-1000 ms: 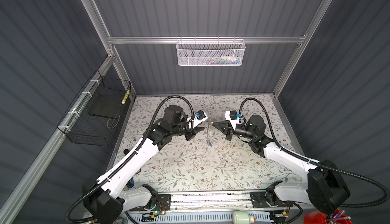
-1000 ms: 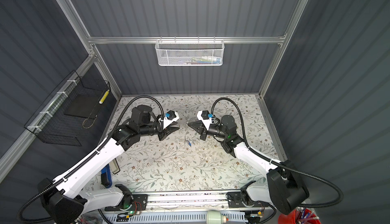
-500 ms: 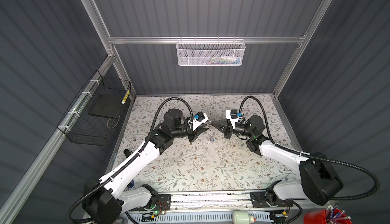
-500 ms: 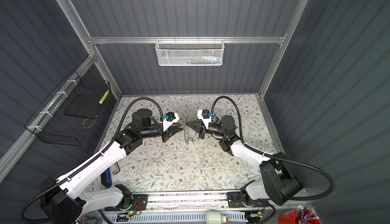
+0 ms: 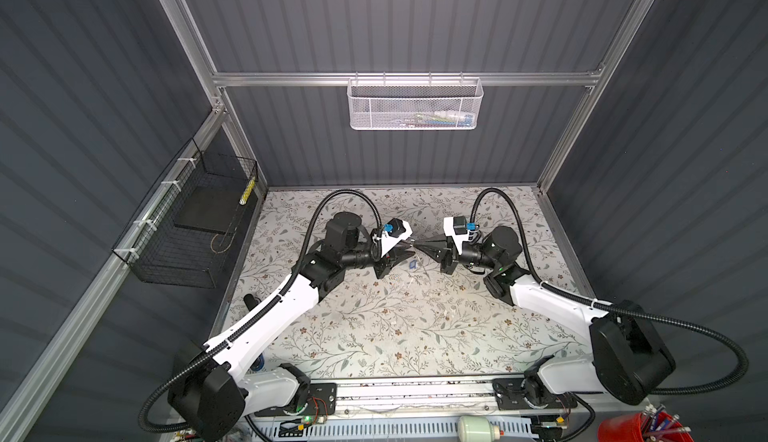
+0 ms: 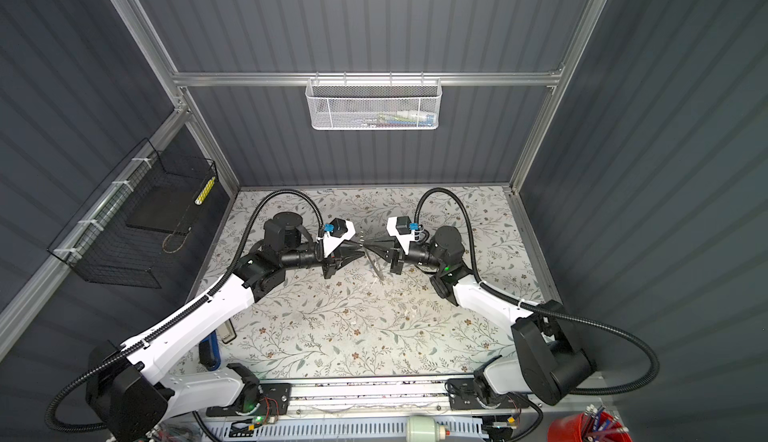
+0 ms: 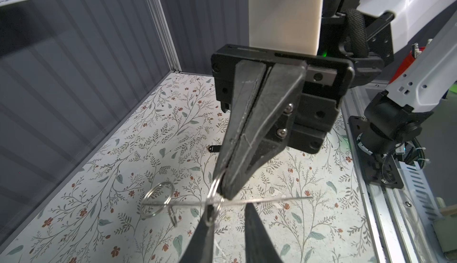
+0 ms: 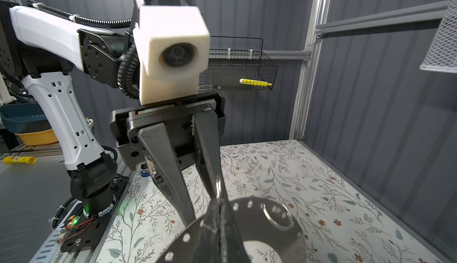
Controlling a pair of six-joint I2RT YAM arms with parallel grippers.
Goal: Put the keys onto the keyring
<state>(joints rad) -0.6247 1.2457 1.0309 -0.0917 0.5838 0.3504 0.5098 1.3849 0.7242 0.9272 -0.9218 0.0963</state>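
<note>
The keyring (image 8: 249, 227) is a flat metal ring with holes round its rim. In the left wrist view it shows edge-on as a thin line (image 7: 272, 199). A split ring (image 7: 158, 201) hangs from it (image 8: 277, 214). My right gripper (image 8: 218, 204) is shut on the keyring at a second small ring (image 7: 214, 195). In both top views the grippers meet tip to tip above the mat's middle. My left gripper (image 7: 228, 207) has its jaws a little apart, and one fingertip (image 7: 209, 214) touches that small ring. I cannot make out the keys in any view.
A small blue tag (image 5: 412, 264) shows just below the fingertips; I cannot tell if it hangs or lies on the floral mat (image 5: 395, 327). A black tag (image 7: 215, 148) lies on the mat. A black wire basket (image 5: 195, 227) is on the left wall and a white mesh basket (image 5: 415, 105) is on the back wall.
Both grippers have closed the gap between them and now meet tip to tip. The keyring has come up with the right gripper to the left fingertips.
</note>
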